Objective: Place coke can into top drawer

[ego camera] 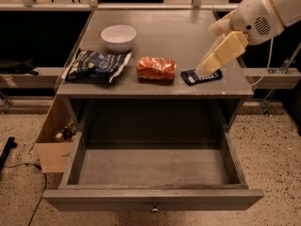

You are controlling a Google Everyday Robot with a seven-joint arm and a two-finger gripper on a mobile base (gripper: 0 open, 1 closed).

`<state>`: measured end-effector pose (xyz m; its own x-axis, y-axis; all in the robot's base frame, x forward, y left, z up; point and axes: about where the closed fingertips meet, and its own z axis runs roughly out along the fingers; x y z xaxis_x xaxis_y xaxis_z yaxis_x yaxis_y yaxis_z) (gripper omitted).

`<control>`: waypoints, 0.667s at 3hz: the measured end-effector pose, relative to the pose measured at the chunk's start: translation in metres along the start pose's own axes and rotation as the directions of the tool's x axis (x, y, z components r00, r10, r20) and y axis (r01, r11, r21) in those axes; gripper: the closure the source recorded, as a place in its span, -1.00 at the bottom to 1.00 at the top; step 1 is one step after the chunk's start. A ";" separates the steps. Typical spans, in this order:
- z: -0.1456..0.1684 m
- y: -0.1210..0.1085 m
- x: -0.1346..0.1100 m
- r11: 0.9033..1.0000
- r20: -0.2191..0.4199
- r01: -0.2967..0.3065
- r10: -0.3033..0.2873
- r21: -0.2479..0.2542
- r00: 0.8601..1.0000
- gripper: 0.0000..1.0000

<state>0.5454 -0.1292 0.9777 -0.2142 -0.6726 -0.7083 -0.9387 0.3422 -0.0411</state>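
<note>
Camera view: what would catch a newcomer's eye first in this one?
The top drawer stands pulled wide open across the lower half. On the cabinet top behind it, the orange-red coke can lies on its side between a blue chip bag and a dark wrapper. The gripper hangs over that wrapper, at the right.

The white arm juts in from the upper right, its cream hand angled down-left.
</note>
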 end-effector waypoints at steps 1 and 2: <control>0.002 0.000 0.000 1.000 0.000 -0.005 0.005 -0.001 1.000 -1.00; 0.017 -0.006 0.006 1.000 0.009 -0.019 0.019 0.007 1.000 -1.00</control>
<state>0.5538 -0.1242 0.9621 -0.2295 -0.6602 -0.7151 -0.9326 0.3594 -0.0325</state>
